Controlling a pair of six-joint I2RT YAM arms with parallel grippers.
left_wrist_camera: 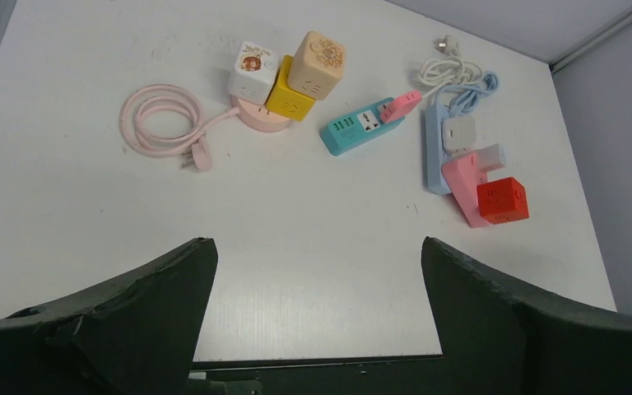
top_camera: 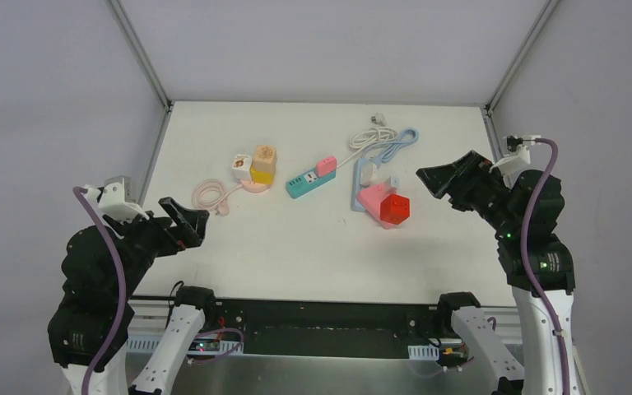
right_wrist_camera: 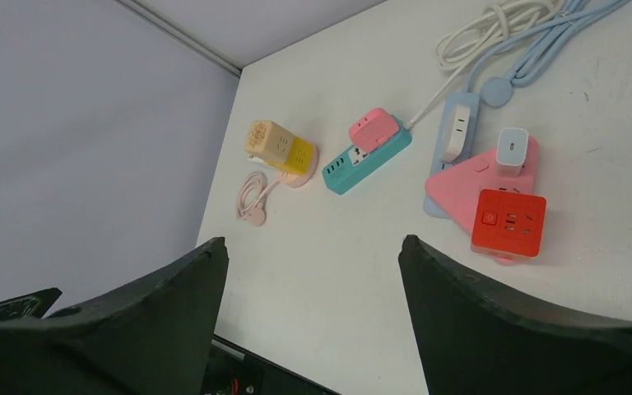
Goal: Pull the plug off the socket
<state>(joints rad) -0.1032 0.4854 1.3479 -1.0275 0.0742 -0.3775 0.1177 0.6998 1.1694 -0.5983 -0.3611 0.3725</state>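
Observation:
A teal socket strip (top_camera: 304, 183) lies mid-table with a pink plug (top_camera: 325, 166) seated at its right end, also seen in the left wrist view as the pink plug (left_wrist_camera: 401, 104) and in the right wrist view as the pink plug (right_wrist_camera: 372, 129). To its right, a blue strip (top_camera: 360, 183) carries a white plug (left_wrist_camera: 461, 132), and a pink triangular socket (left_wrist_camera: 459, 177) bears a red cube (top_camera: 394, 208) and a white adapter (right_wrist_camera: 512, 148). My left gripper (top_camera: 185, 218) hovers open near the front left. The right gripper (top_camera: 440, 181) is open just right of the red cube. Both are empty.
A round pink socket base (top_camera: 255, 185) at the left holds white, yellow and tan cubes, and its pink cable (top_camera: 210, 195) lies coiled beside it. White and blue cords (top_camera: 387, 136) are bundled at the back. Grey walls enclose the table on three sides.

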